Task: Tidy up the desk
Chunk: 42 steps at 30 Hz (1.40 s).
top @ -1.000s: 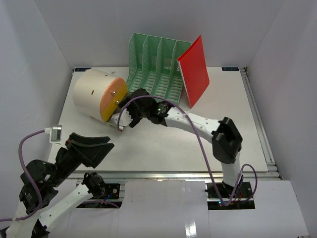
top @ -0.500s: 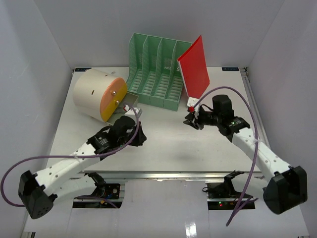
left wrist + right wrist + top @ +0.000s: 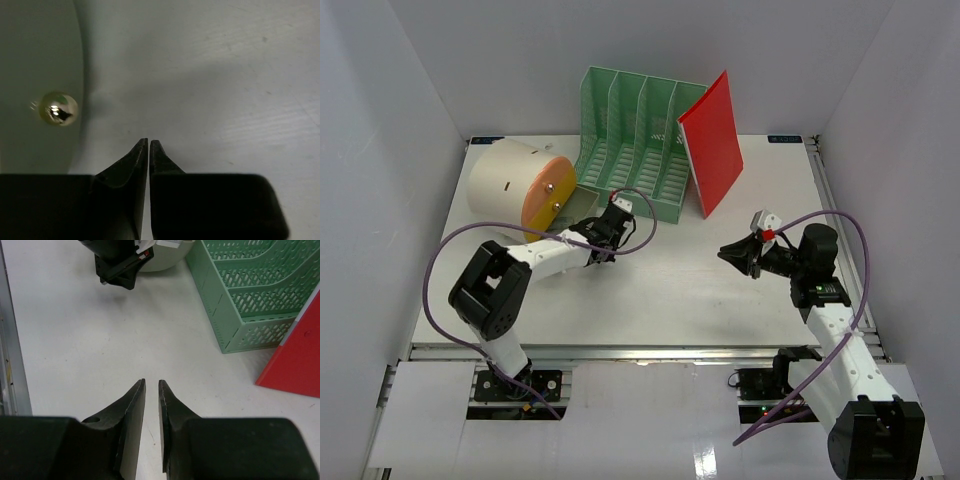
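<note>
Right pincer [image 3: 151,383] backed off foot of red folder [image 3: 712,145] to bare right side of counter [image 3: 660,290], tips nearly together, empty. Left pincer [image 3: 149,142] moved up beside beige cylinder [image 3: 505,190], near green rack [image 3: 630,140], tips together, empty. Nothing gripped; tidying looks nearly done

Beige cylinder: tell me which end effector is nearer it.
Left. The left end effector sits close beside the cylinder, by its orange face; the right end effector is far right across the desk.

bare desk [image 3: 690,295] mid-front; file rack [image 3: 630,140], red folder [image 3: 712,140], cylinder [image 3: 505,190] at far side
</note>
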Available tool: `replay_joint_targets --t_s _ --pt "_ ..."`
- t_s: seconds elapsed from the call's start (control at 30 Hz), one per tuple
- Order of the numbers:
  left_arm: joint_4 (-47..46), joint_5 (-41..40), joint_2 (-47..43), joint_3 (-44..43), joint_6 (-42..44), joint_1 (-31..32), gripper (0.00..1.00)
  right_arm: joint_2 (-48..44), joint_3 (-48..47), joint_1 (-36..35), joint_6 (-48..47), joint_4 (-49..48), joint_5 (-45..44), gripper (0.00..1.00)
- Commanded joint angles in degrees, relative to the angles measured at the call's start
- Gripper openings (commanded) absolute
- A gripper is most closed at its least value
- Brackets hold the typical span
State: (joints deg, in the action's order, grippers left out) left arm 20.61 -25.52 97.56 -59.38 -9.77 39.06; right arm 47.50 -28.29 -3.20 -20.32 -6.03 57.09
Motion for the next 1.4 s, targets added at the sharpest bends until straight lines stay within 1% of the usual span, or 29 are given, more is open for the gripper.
replay_joint_targets --t_s 0.0,0.17,0.27,0.4,0.47,0.53,0.63,0.77,0.87,1.0,1.03,1.17,1.27,1.37 --pt "-3.0 -4.34 2.52 -4.19 4.26 -3.68 0.37 -0.79 -0.28 1.34 0.99 -3.71 4.07 0.23" --pt "-2.31 -6.12 5.84 -6.61 5.19 -5.5 0.68 -0.92 -0.18 1.6 0.91 -3.74 4.26 0.23" --pt "-1.56 -7.57 6.41 -7.39 4.77 -6.42 0.82 -0.75 -0.35 1.79 0.73 -3.55 4.34 0.23" --pt "-0.74 -9.58 6.45 -7.81 4.91 -7.56 0.96 -0.74 -0.31 2.16 0.81 -3.55 4.57 0.23" --pt "-0.16 -9.87 6.89 -8.35 5.25 -8.81 0.98 -0.57 -0.26 2.5 0.9 -3.47 4.64 0.23" --pt "0.29 -9.65 7.27 -8.96 5.55 -9.73 0.98 -0.65 -0.26 2.5 0.9 -3.47 4.86 0.23" --pt "0.68 -9.09 7.67 -9.53 5.75 -11.52 0.98 -0.7 -0.18 4.47 1.27 -3.74 5.34 0.23" --pt "0.93 -8.64 7.47 -10.41 6.35 -11.99 0.98 -0.74 -0.01 5.05 1.34 -3.81 5.57 0.23" --pt "1.98 -6.59 6.12 -11.46 5.87 -11.99 0.98 -0.7 -0.01 5.4 1.24 -3.76 5.49 0.25" --pt "2.59 5.87 -1.26 -9.97 3.52 -11.81 0.98 -0.66 -0.41 5.49 -0.68 -1.79 5.24 0.28" --pt "2.52 11.33 -3.2 -9.21 3.14 -11.74 0.98 -0.51 -0.52 5.49 -1.22 -1.41 5.0 0.29" --pt "0.41 23.95 -14.24 -4.12 -0.06 -11.46 0.98 0.35 -1.01 5.49 -2.54 0.0 3.24 0.35" --pt "-6.1 37.3 -22.74 1.03 -4.14 -11.46 0.98 1.43 -1.74 5.51 -2.79 0.65 2.02 0.41" --pt "-15.62 46.3 -25.36 3.37 -10.67 -11.19 0.98 1.89 -2.01 5.57 -2.86 0.91 1.75 0.47"
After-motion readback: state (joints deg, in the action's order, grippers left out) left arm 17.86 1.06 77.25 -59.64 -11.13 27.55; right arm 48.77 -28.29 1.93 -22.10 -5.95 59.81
